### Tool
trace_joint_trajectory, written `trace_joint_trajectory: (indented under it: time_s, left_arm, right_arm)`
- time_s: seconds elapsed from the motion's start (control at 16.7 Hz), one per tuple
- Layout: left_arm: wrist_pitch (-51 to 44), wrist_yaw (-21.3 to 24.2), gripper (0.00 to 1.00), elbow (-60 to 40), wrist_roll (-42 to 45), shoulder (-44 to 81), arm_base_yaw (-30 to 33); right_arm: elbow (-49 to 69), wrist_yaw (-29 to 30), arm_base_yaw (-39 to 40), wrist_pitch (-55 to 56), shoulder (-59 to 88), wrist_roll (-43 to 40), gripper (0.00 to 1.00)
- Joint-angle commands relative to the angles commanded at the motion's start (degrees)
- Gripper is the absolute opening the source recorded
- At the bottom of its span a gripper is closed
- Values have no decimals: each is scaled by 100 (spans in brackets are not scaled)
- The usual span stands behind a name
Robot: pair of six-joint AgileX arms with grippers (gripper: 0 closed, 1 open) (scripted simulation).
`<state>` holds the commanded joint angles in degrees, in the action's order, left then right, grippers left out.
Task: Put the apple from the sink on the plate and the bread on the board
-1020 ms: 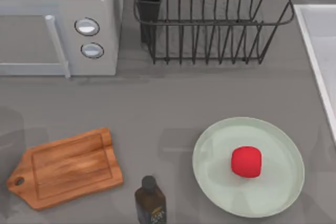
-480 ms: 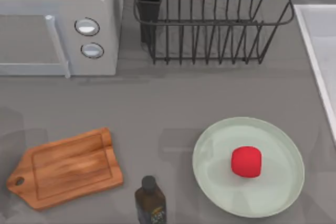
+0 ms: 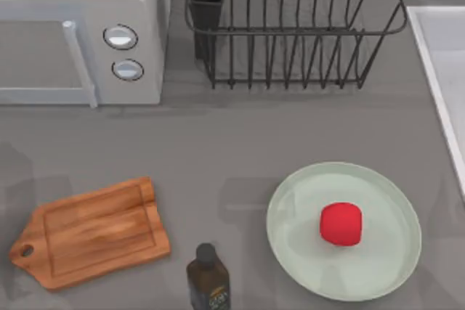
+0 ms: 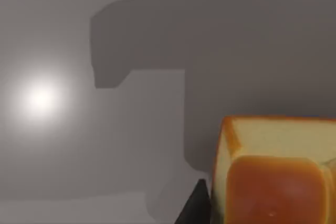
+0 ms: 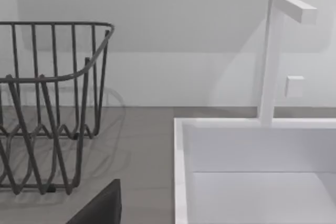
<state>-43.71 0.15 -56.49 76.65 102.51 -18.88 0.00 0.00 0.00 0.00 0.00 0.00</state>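
Apple (image 3: 341,223) sits on the mint-green plate (image 3: 290,201) at the table's right in the top view, with the wooden board (image 3: 91,231) bare at the left, a dark bottle (image 3: 208,276) between them, and a microwave (image 3: 80,30), a wire rack (image 3: 290,27) and the sink (image 3: 439,41) rim behind.

The left wrist view shows the bread (image 4: 273,174) close to the lens over grey countertop, beside a dark finger (image 4: 195,205) of the left gripper; whether it is actually pinched cannot be told. If the hold is shallow, the loaf could slip before reaching the board, or catch the bottle.

The right wrist view faces the rack, the basin and a white faucet (image 5: 275,56); a dark sliver (image 5: 100,208) at the edge is cut off, and the state of the right gripper's fingers cannot be told.
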Motion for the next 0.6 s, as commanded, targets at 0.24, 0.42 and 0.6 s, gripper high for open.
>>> trace_joint_trajectory:
  time_s: [0.24,0.42,0.6]
  left_arm:
    - [-1080,-1,0,-617,-3,-356,4]
    - [-1857,-2,0,-1083,-25,-663,13]
    - [-2094,-2,0,-1257,-53,-813,21]
  right_arm:
    - [0,0,0,0,0,0,100]
    - [0,0,0,0,0,0,100]
    - [0,0,0,0,0,0,100]
